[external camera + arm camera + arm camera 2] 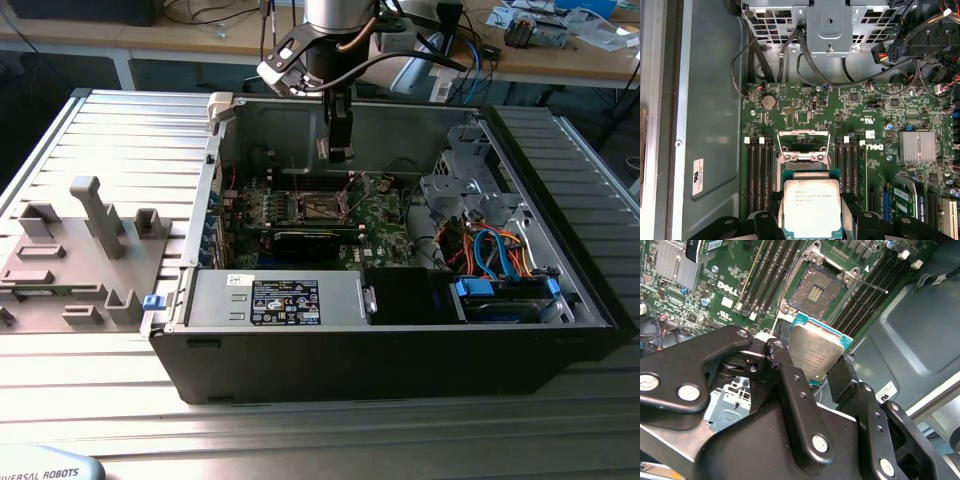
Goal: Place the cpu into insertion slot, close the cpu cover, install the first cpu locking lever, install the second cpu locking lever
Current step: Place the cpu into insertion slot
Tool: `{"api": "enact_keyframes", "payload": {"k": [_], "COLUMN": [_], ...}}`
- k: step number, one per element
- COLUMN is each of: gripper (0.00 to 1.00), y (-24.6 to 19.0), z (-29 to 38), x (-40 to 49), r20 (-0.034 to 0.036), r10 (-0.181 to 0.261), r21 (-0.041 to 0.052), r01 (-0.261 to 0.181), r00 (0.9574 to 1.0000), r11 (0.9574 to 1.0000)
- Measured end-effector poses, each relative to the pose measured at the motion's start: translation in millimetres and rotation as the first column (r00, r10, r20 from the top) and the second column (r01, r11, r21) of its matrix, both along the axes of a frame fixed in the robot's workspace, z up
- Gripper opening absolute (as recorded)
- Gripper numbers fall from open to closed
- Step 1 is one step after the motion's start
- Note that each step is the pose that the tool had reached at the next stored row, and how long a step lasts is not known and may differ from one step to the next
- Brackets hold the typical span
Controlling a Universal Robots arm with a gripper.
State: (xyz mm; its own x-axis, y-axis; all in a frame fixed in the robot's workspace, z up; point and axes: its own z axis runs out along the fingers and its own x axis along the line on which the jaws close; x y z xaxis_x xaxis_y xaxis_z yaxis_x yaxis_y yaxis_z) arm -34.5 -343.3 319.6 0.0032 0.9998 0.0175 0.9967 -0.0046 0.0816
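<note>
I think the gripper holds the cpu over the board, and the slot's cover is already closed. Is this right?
Not fully. The gripper does hold the cpu over the board, but the cover is open, as the first wrist view shows. The second wrist view shows the slot lying bare.

Both wrist views seemingly near motherboard (pixel 840 107) (pixel 722 265)

In the first wrist view the cpu (pixel 812 207) runs off the picture's edge and screens part of the insertion slot (pixel 803 162). In the second wrist view the gripper (pixel 812 367) hides one corner of the cpu. In the exterior view the arm (pixel 340 20) is cut off above its wrist.
</note>
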Motion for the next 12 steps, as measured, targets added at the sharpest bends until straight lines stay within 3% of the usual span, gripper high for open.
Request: {"api": "enact_keyframes", "payload": {"k": [12], "gripper": [0.54], "y": [0.0], "z": [-0.1], "x": [0.0], "r20": [0.0], "r10": [-0.009], "r21": [0.0], "r01": [0.009], "r00": [1.0], "r11": [1.0]}}
